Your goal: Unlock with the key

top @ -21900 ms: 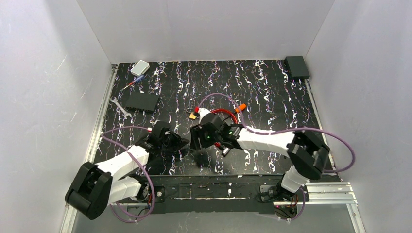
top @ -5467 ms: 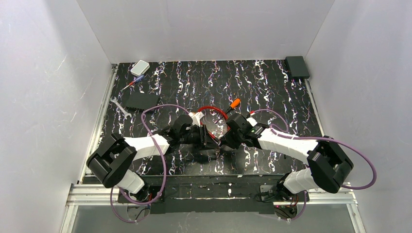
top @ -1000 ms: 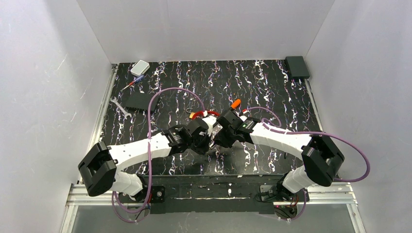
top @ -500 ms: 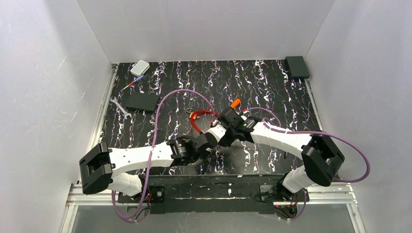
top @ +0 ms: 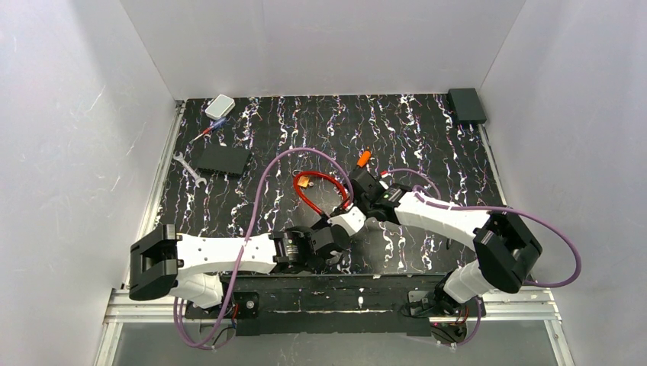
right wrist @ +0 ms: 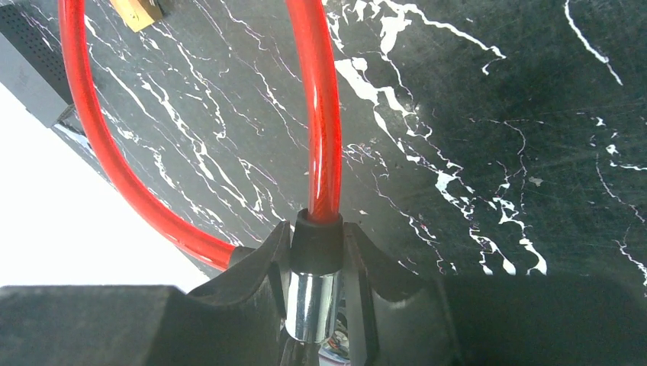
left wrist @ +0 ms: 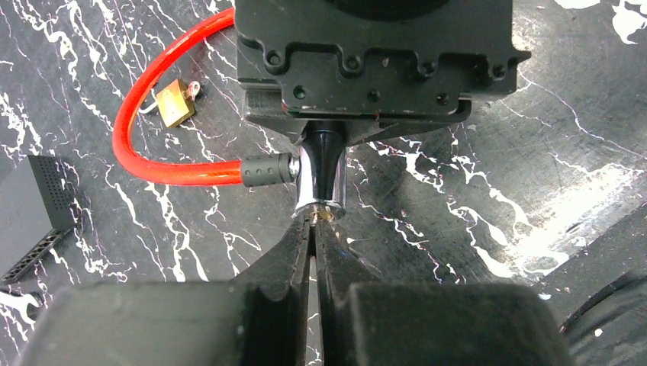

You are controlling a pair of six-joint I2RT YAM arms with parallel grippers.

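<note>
Black table (top: 427, 130) with white marbled veins. Plain white walls (top: 328, 46) rise along table's left, far, right edges. Light even, soft.

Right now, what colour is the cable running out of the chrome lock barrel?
Glossy red cable, with a black collar; clearest in the right wrist view.

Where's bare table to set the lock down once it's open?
Free: the far strip between the white box and the black corner box, and the right side between the orange-handled tool and that corner box. Crowded: far left around the wrench and flat black box, and the middle at the red cable lock.
</note>
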